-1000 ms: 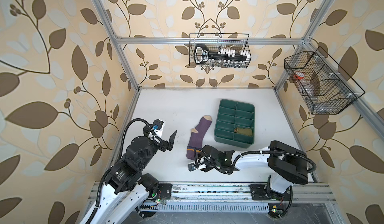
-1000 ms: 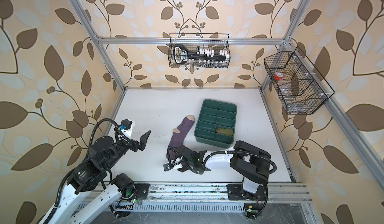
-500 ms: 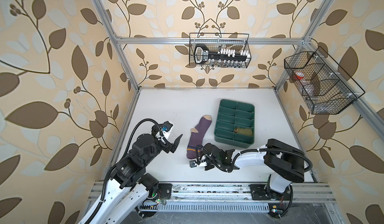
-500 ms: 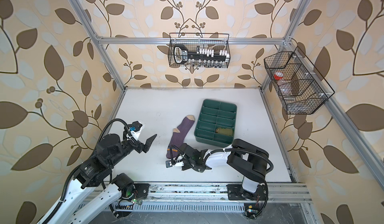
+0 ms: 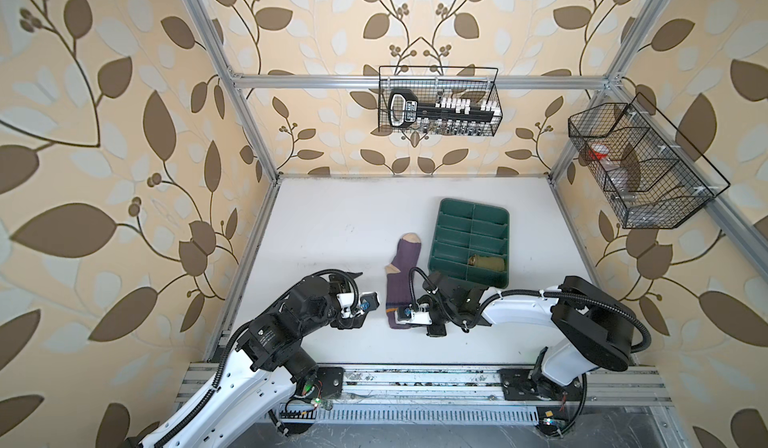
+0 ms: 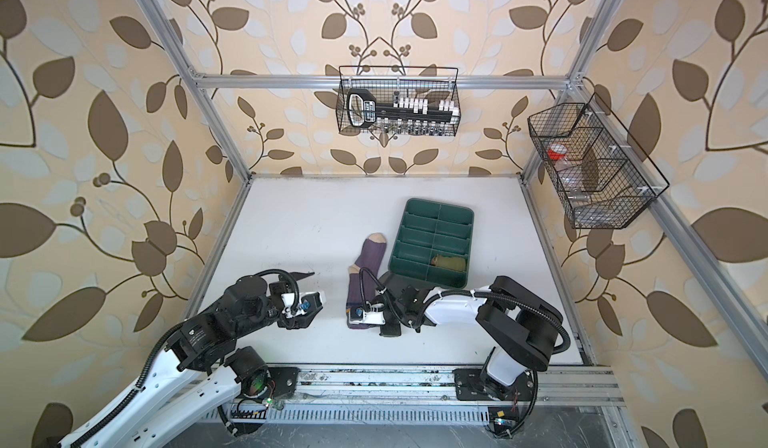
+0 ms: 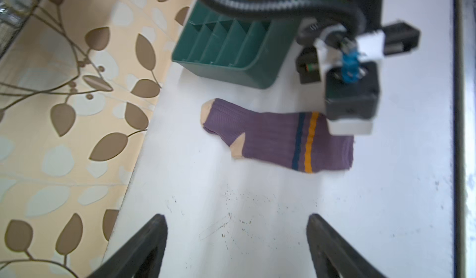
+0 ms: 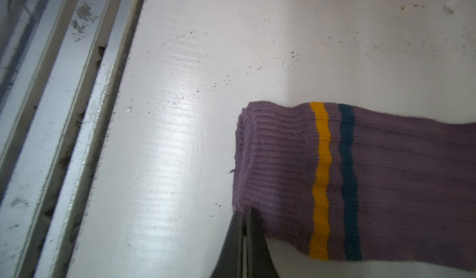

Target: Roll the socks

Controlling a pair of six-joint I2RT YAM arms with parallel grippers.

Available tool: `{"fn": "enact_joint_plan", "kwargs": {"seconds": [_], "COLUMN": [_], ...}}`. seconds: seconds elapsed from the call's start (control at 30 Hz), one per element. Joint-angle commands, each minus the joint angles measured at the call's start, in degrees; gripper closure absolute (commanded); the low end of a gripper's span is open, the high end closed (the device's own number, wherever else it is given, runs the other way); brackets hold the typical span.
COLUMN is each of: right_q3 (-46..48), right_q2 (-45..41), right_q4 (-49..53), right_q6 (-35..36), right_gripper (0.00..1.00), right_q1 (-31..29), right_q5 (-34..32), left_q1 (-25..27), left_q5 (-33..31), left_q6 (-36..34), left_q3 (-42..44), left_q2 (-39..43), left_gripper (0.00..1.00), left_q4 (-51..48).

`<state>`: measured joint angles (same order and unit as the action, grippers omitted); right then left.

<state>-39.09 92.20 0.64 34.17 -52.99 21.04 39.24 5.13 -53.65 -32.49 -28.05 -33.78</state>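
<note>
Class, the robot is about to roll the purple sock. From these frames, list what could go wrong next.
The right gripper is shut at just a cuff corner of the sock; it may slip off.
The left gripper is open, apart from the sock; the roll could skew.
The right arm lies close to the tray and might nudge it.

In a top view a purple sock lies flat on the white bench. Its beige toe points toward the back wall, and its foot is just beside the dark green tray. A rolled olive sock sits in a right-hand compartment toward the tray's near end. The right gripper is over the purple sock's striped cuff, its jaws hidden beneath the wrist camera. The left gripper hovers near that cuff, apart from it.
</note>
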Motion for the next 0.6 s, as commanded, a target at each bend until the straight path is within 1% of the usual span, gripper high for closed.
{"fn": "enact_joint_plan", "kwargs": {"seconds": [0.0, 0.13, 0.27, 0.37, 0.57], "right_q3": [-1.07, -2.80, -3.66, -4.27, -4.92], "right_q2": [0.98, 1.84, 1.60, 1.62, 1.88], "right_q4": [5.02, 6.79, 7.72, 8.55, 9.10], "right_q6": [-2.02, -2.69, -2.75, -2.68, -2.55], "right_gripper": [0.98, 0.98, 0.98, 0.98, 0.99], "right_q1": [1.09, 3.07, 4.66, 5.19, 5.62], "right_q5": [7.44, 9.76, 11.38, 11.93, 12.27], "left_q1": [4.31, 12.26, 19.99, 24.39, 30.49], "left_q5": [-2.86, -8.40, -13.44, -16.17, -19.47], "left_q6": [-9.85, -9.99, -9.51, -8.42, -4.94], "left_q3": [3.46, 6.80, 10.32, 11.53, 13.08], "left_q2": [-0.51, -3.09, -7.73, -13.52, -24.89], "left_gripper": [0.15, 0.16, 0.17, 0.18, 0.22], "left_q4": [-3.01, -0.91, 7.35, 14.79, 28.19]}}
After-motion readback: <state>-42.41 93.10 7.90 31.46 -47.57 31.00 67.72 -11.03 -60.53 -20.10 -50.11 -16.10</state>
